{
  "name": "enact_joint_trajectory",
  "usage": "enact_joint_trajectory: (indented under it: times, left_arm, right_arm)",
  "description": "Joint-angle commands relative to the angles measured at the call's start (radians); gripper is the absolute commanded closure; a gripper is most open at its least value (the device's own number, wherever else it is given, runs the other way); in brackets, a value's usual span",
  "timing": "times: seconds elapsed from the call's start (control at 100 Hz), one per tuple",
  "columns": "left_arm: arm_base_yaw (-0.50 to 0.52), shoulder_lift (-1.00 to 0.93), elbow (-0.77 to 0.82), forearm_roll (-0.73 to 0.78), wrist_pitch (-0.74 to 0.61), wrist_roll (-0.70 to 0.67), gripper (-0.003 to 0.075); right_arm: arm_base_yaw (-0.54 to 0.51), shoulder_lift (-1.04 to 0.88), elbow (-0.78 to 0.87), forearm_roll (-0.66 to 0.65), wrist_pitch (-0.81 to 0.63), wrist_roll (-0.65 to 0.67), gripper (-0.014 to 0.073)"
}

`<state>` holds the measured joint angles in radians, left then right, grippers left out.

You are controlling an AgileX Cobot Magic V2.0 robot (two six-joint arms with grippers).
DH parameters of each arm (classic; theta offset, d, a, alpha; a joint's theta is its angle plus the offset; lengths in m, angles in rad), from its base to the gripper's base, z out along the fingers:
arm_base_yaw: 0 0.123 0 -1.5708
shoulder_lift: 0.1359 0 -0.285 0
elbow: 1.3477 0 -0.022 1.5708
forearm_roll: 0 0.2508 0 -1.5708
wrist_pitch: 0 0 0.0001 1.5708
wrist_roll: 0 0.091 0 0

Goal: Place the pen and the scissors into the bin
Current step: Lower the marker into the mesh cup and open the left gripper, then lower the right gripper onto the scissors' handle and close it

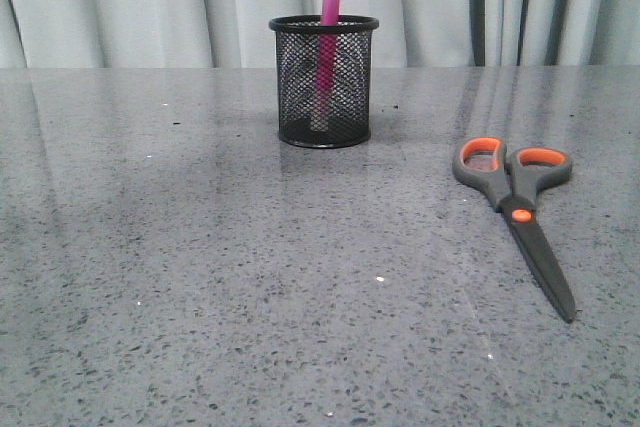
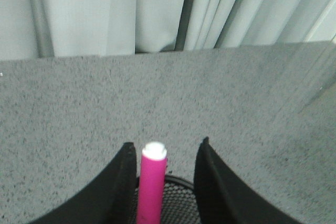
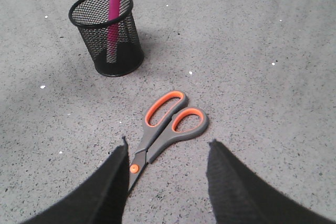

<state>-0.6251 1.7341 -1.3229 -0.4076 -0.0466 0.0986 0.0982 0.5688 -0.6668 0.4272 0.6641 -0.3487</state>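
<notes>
Pen (image 1: 328,37) stands nearly upright inside the bin (image 1: 324,82), its pink top poking above the rim and its whitish cap down at the base. Directly above it hangs the left gripper (image 2: 164,182), its jaws apart with the pen top between them, touching neither finger as far as the left wrist view shows. The bin sits far back on the table (image 1: 200,277), a grey speckled stone-like surface with a faint sheen. Scissors (image 1: 520,212) lie flat and closed well to the right of the bin, handles toward the back. The right gripper (image 3: 167,182) hovers over the blades with jaws spread. Pale pleated curtains (image 1: 120,7) close off the room behind.
</notes>
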Motion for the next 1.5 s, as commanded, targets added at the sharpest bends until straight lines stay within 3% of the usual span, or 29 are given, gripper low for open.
enact_joint_trajectory:
  times: [0.0,0.23,0.41,0.54,0.75,0.87,0.99,1.09,1.28,1.49]
  left_arm:
    - [-0.008,-0.106,-0.031,-0.002,-0.082,0.000,0.0513]
    - [-0.008,-0.333,-0.031,0.061,0.024,0.000,0.0621]
    - [-0.008,-0.554,-0.031,0.106,0.242,0.002,0.0629]
    - [-0.008,-0.692,-0.017,0.170,0.420,0.004,0.0628]
    - [-0.008,-0.941,0.198,0.192,0.433,0.004,0.0628]
    - [-0.008,-1.088,0.380,0.186,0.413,0.004,0.0629]
    - [-0.008,-1.222,0.530,0.176,0.374,0.004,0.0629]
    - [-0.008,-1.319,0.608,0.153,0.362,0.004,0.0629]
    - [-0.008,-1.399,0.652,0.109,0.368,0.004,0.0629]
    - [-0.008,-1.404,0.652,0.009,0.368,0.004,0.0629]
  right_arm:
    - [0.002,0.010,-0.026,0.010,-0.062,-0.004,0.0286]
    - [0.002,0.018,-0.026,0.061,-0.026,-0.004,0.0286]
    - [0.002,0.079,-0.047,0.279,0.064,-0.060,0.0286]
    - [0.002,0.193,-0.106,0.308,0.160,-0.077,0.0285]
    - [0.006,0.400,-0.316,0.303,0.336,-0.059,0.0285]
    - [0.061,0.479,-0.446,0.162,0.392,0.073,0.0285]
    - [0.184,0.538,-0.547,-0.173,0.448,0.320,0.0285]
    - [0.313,0.574,-0.586,-0.357,0.482,0.480,0.0285]
    - [0.439,0.674,-0.588,-0.382,0.481,0.556,0.0285]
    - [0.443,0.788,-0.588,-0.418,0.431,0.631,0.0238]
